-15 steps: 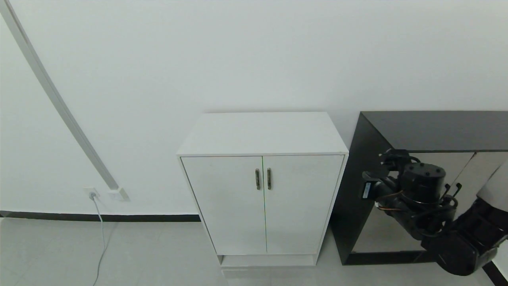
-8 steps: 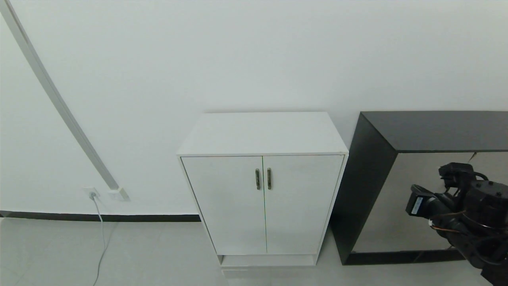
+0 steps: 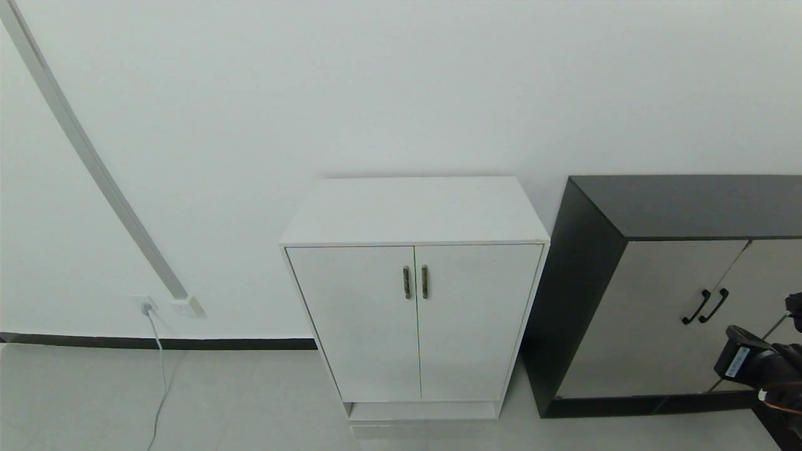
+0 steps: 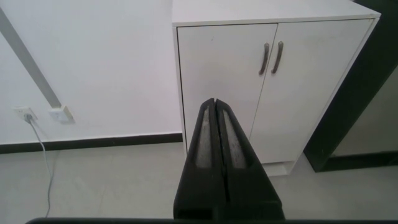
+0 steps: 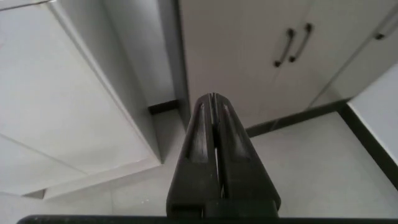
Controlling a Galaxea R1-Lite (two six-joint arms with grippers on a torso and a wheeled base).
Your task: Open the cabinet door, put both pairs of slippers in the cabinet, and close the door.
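Note:
The white cabinet [image 3: 413,263] stands against the wall with both doors closed, its two dark handles [image 3: 416,282] side by side at the centre seam. My left gripper [image 4: 214,102] is shut with nothing in it, held in front of the cabinet [image 4: 273,93] and below its handles [image 4: 272,58]. My right gripper [image 5: 213,98] is also shut and holds nothing, low over the floor in front of the black cabinet. The right arm [image 3: 761,369] sits at the head view's lower right corner.
A black cabinet [image 3: 658,207] with grey doors and black handles [image 3: 705,305] stands right of the white one. A wall socket with a cable [image 3: 145,307] and a sloping conduit [image 3: 94,163] are at left. Grey floor [image 3: 219,401] lies in front.
My right arm has swung down and to the right, away from the white cabinet, uncovering the black cabinet's doors and handles. The white cabinet's doors stay closed.

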